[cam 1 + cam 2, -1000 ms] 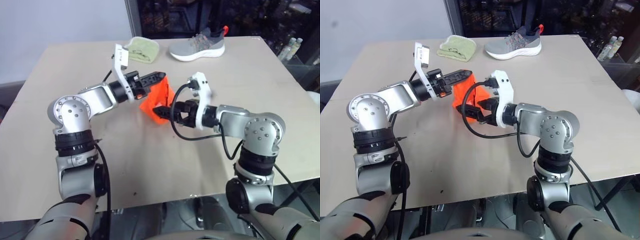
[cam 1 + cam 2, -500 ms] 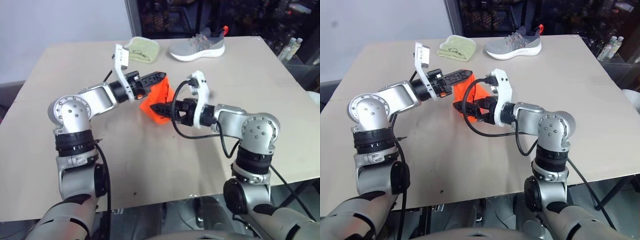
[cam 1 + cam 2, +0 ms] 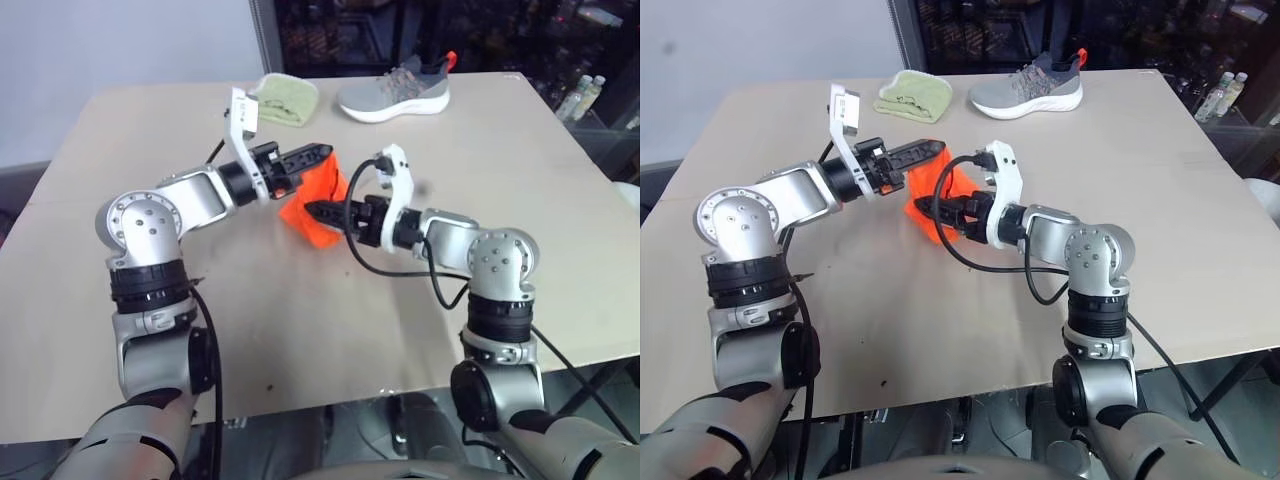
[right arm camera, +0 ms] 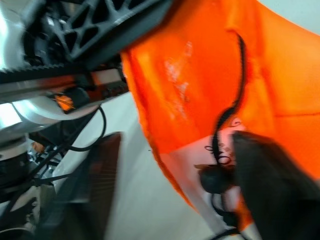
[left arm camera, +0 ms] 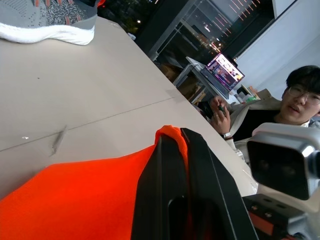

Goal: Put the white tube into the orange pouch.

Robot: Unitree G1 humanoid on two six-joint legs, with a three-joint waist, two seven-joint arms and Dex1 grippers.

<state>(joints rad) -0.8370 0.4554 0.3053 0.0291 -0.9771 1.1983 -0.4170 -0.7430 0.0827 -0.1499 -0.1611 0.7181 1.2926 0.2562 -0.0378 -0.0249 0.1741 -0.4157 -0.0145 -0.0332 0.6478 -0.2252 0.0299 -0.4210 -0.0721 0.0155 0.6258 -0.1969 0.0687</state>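
ok so middle of the left eye view, a bit above centre: the bright orange soft fabric drawstring pouch (image 3: 322, 186) hangs off the tan tabletop (image 3: 300, 330), lower corner sagging toward it. The left gripper (image 3: 322, 152) is clamped fully shut on the pouch's top hem. In the left wrist view the fabric is bunched right btwn its two black fingers.

The right gripper (image 3: 312, 209) comes in from the right side of the frame, pointing level at the pouch's lower half. Its fingers are partway apart, w/ the pouch's edge and the thin dark cord (image 4: 227, 112) sitting btwn them in the right wrist view. Can't tell if it's actually biting anything.

The small flat white squeeze tube, tbh I can't place it. There's a pale patch w/ dark print (image 4: 222, 142) by the cord that could be it, no promises.

Handling-wise imo: the pouch is v light and floppy w/ zero stiffness, so the mouth collapses unless it's pulled from two spots. Best hold is the hem by the cord channel, since doubled fabric is less likely to slide out. The tube should be light, flattish, a bit slick and squishy, so pinch it across the flat faces mid-body, gently, and feed the narrow end in first
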